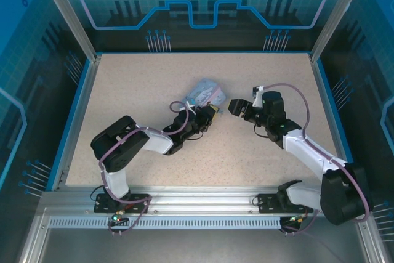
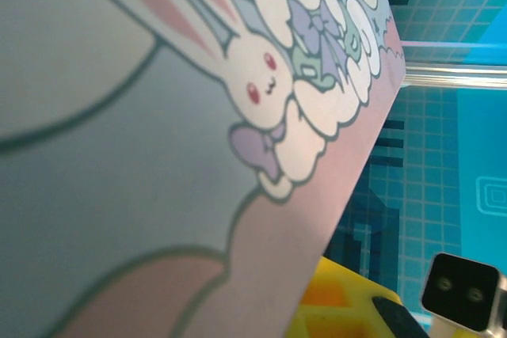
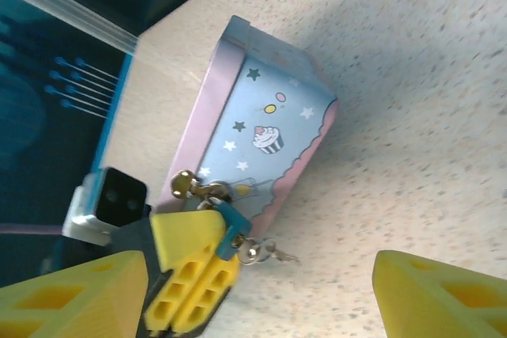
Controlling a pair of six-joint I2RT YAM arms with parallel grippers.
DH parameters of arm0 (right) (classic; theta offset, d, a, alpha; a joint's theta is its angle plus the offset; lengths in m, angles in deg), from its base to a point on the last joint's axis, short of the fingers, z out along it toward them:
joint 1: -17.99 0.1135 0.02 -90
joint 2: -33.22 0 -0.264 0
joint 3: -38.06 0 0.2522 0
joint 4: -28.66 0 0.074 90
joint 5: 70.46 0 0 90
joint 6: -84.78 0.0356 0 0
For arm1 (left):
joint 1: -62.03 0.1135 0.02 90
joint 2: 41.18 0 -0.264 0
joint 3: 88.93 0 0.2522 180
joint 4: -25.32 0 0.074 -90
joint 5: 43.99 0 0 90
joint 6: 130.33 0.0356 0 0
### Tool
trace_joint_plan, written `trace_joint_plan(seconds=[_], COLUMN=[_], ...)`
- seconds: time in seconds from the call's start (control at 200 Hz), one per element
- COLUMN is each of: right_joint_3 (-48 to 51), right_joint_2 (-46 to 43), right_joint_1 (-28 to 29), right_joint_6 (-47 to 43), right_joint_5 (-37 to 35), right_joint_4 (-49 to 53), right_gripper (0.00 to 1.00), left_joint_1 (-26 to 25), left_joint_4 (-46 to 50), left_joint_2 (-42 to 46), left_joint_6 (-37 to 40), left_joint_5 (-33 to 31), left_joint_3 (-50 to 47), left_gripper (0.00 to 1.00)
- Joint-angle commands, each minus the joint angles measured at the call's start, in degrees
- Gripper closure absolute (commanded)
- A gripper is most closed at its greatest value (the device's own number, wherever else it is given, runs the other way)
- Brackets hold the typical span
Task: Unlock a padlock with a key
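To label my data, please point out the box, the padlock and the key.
box (image 3: 269, 140): right wrist view, on its blue cupcake side.
padlock (image 3: 228, 231): right wrist view, on its blue part.
key (image 3: 279, 256): right wrist view, on its thin shaft.

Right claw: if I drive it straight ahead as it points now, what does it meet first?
Most likely the key, sticking out of the padlock the left claw pinches at the box; it lies centred ahead of the open right claw. Depth is uncertain.

Bluish padlock (image 3: 229, 232); pastel blue-pink box (image 3: 261, 116) with stars, bunnies.
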Motion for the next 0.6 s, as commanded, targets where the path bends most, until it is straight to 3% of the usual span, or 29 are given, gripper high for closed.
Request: trace_joint_plan(seconds=[0.0,0.125,0.27,0.38,0.595], right_joint_3=[-2.9,-4.6,-3.7,-2.2,-1.1], right_joint_2=[0.1,2.3,3.1,2.0,0.0], right_joint_1=[4.0,8.5,9.8,9.8,9.7], right_joint_6=[-19.9,-30.2,-34.2,-36.3,-38.8], right_joint_5=[-8.0,-12.5,-16.2,-15.8,-12.3], right_joint_4=[10.1,10.9,9.7,8.9,8.9], right_gripper=[0.3,0.35,0.44,0.49,0.47], left_joint_1=[0.4,0.3,0.4,0.8,1.4], left_joint_4=[-1.0,-0.2,1.6,2.6,5.3], left_joint_2=[0.1,0.3,0.8,0.9,1.1], left_joint_6=[-0.5,-0.6,-0.3,-0.3,0.0], left_joint_5=[1.0,1.4,2.0,3.0,5.4], left_joint_3=[-0.6,-0.6,0.0,0.2,0.9], left_gripper=[1.0,1.0,1.0,1.0,1.0])
